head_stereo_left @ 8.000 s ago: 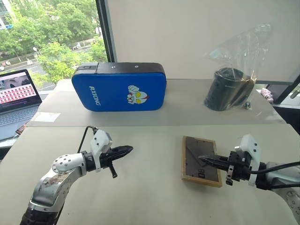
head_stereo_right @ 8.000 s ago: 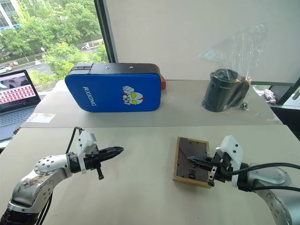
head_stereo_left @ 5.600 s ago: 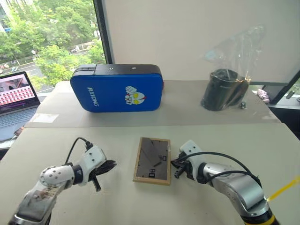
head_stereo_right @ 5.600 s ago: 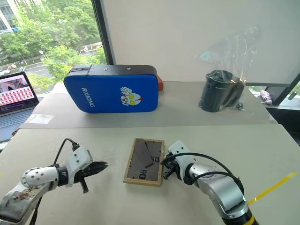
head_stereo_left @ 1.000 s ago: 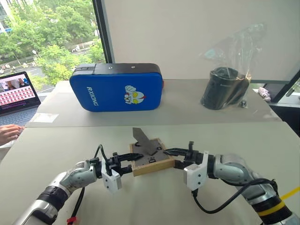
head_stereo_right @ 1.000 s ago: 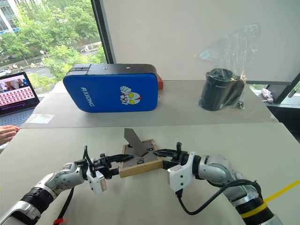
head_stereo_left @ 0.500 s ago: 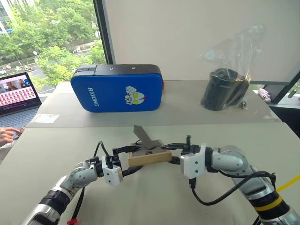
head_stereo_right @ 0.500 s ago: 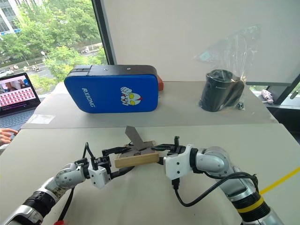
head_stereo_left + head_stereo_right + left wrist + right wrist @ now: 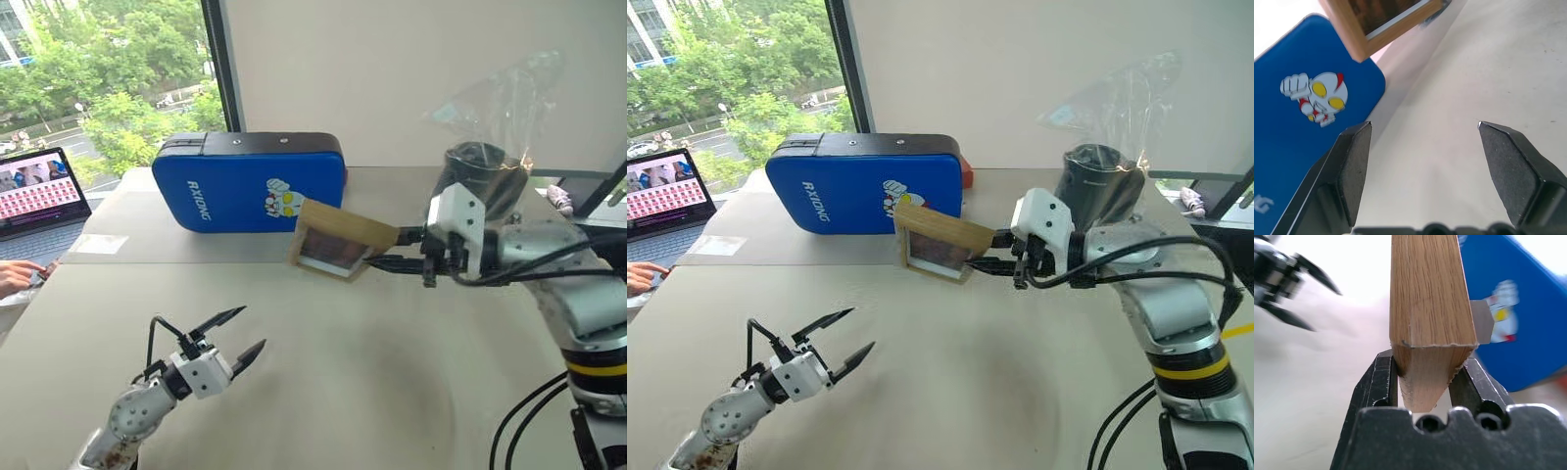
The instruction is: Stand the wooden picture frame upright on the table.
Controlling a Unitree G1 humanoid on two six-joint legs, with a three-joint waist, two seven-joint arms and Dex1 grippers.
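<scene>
The frame [image 9: 338, 241] hangs above the table [image 9: 392, 372], its picture mostly indistinct. The right gripper [image 9: 1422, 382] pinches its edge; the left gripper [image 9: 228, 335] gapes wide, empty.

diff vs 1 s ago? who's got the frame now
The right gripper alone holds the wooden picture frame, lifted off the table with its front turned toward the camera. A second ago both grippers held it low over the table, back up. The left gripper has let go, opened and pulled back to the left. The blue case and bagged black cylinder stayed put.
</scene>
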